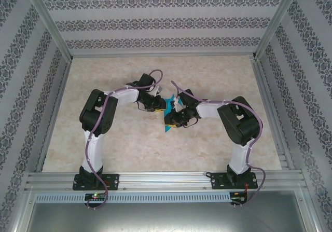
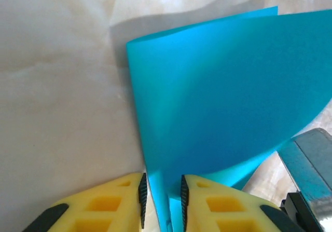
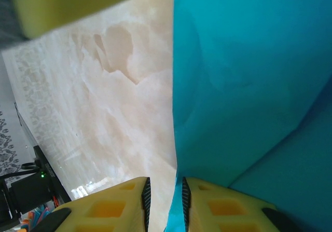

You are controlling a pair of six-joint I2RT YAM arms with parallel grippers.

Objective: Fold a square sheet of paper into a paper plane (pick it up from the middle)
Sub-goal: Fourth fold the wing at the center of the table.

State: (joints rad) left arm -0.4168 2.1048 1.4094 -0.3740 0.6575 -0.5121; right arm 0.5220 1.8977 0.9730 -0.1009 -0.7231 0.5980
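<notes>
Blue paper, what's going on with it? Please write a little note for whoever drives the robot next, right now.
Left hand: open a little. The square sheet of paper runs between its fingers and does not look pinched.
Right hand: open a little too, with the paper's edge against one pad.
Paper: lying low between both hands on the middle of the table, bent over on itself in two loose layers.
Done: the sheet is bent over.
Left: press a sharp crease, then make all the later folds.
</notes>
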